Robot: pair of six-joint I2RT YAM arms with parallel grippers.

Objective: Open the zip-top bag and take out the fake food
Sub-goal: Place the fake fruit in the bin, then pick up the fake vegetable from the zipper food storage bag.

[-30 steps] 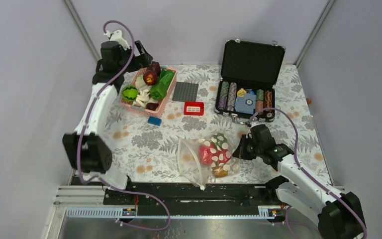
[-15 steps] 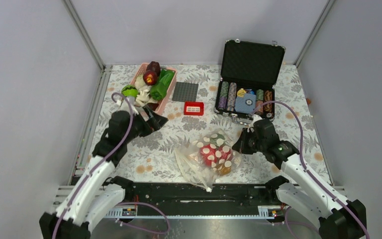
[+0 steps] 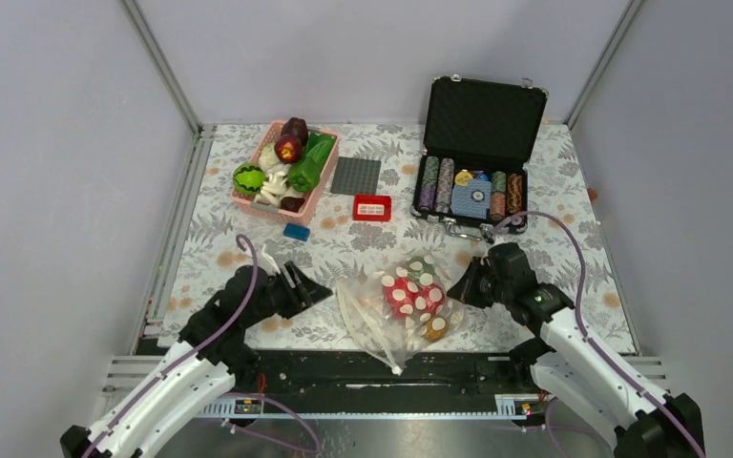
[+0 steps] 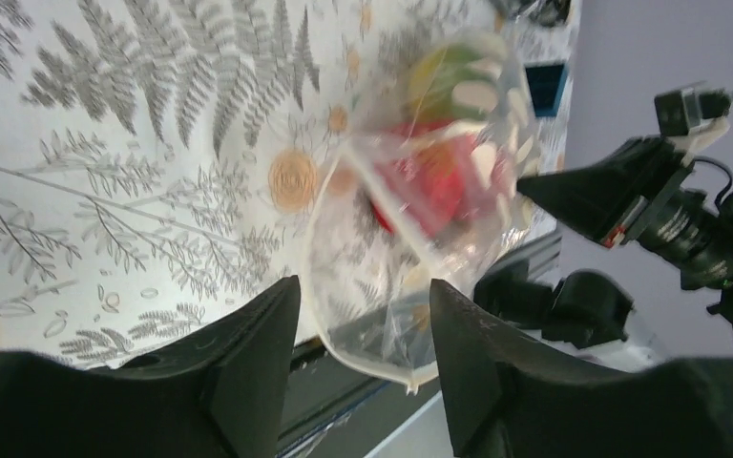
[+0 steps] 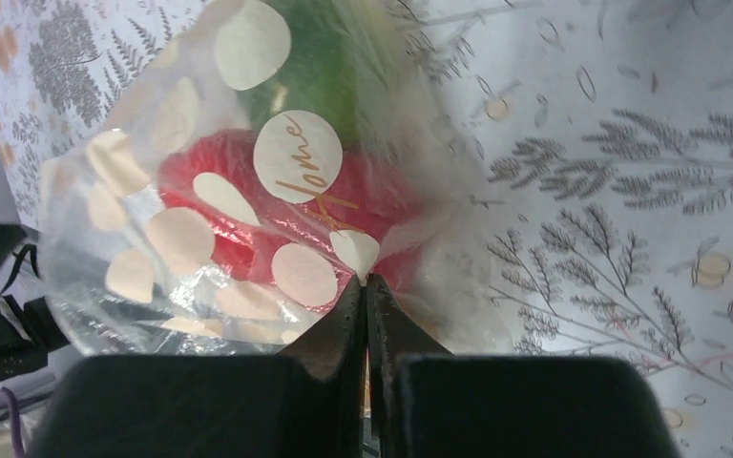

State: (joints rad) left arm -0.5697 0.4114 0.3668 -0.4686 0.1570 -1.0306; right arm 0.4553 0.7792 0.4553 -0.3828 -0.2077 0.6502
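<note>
While between two claws (image 3: 316, 286) (image 3: 454, 286), one zip-top bag (image 3: 382, 315)

I'm running this from afar in what is plainly a robotics lab test cell. Plain lilac-grey wall panels (image 3: 57, 143) on bare aluminium posts (image 3: 157, 62) box in a table under a fern-printed cloth (image 3: 344, 258). A white left arm (image 3: 172, 382) and a white right arm (image 3: 582, 348) are bolted to a black metal rail (image 3: 296, 367). The props look staged: an open black poker-chip case (image 3: 482, 114) and a pink slotted plastic basket (image 3: 322, 191) of glossy plastic fruits and vegetables (image 3: 303, 175).
</note>
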